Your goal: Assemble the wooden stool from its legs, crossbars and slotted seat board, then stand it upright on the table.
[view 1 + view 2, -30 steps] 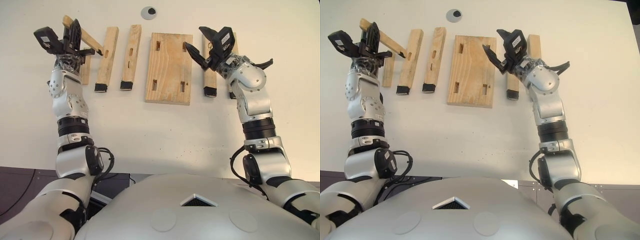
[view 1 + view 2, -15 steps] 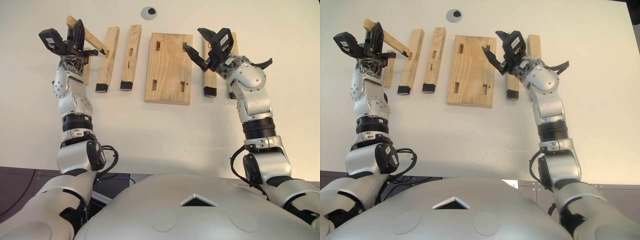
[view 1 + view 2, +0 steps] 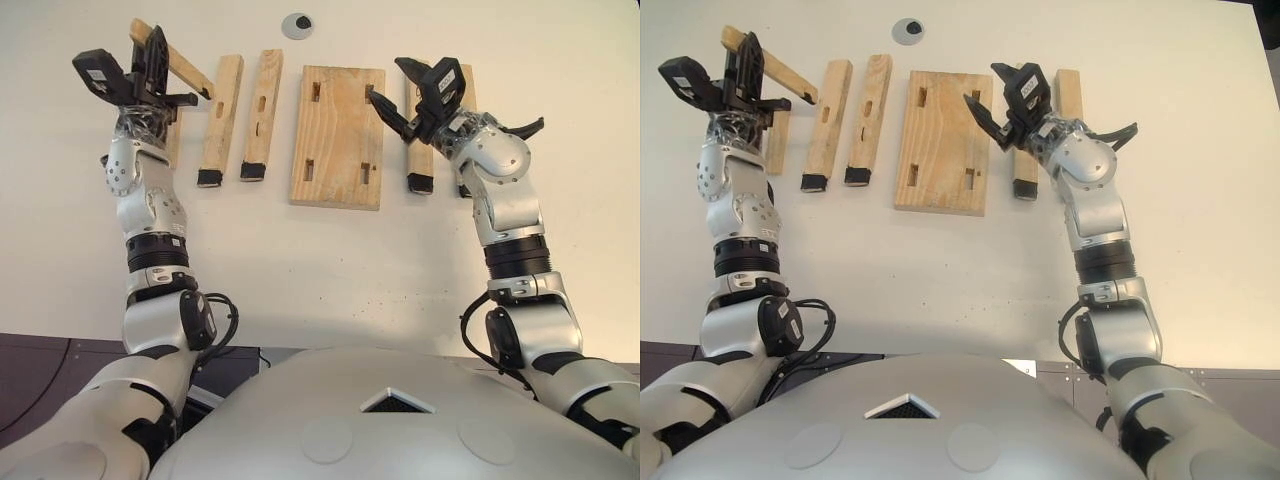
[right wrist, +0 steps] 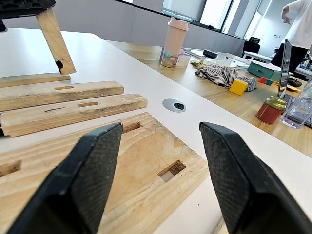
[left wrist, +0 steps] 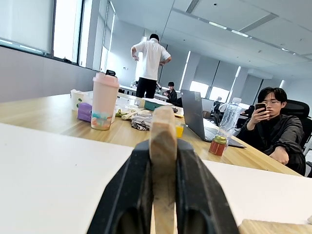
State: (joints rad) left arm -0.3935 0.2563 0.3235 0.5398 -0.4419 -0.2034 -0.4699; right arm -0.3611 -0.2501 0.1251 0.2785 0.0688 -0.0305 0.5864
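At the far left my left gripper [image 3: 152, 72] is shut on a thin wooden crossbar [image 3: 185, 72] and holds it tilted above the table; in the left wrist view the bar [image 5: 163, 127] runs between the jaws. Two slotted legs [image 3: 218, 118] [image 3: 260, 112] lie side by side left of the slotted seat board [image 3: 337, 135], and another crossbar [image 3: 172, 142] lies under my left hand. My right gripper [image 3: 388, 82] is open over the board's right edge, above a further leg [image 3: 419, 160]. In the right wrist view the board [image 4: 131, 180] lies beneath the open fingers [image 4: 95, 180].
A round grey grommet [image 3: 297, 25] sits in the white table beyond the board. One more wooden piece [image 3: 468, 82] lies partly hidden behind my right hand. The near half of the table [image 3: 330, 270] is bare. Other desks with clutter stand beyond the far edge.
My left arm has shifted slightly right and farther out, raising the crossbar's free end away from the nearest leg. The right gripper has barely moved.
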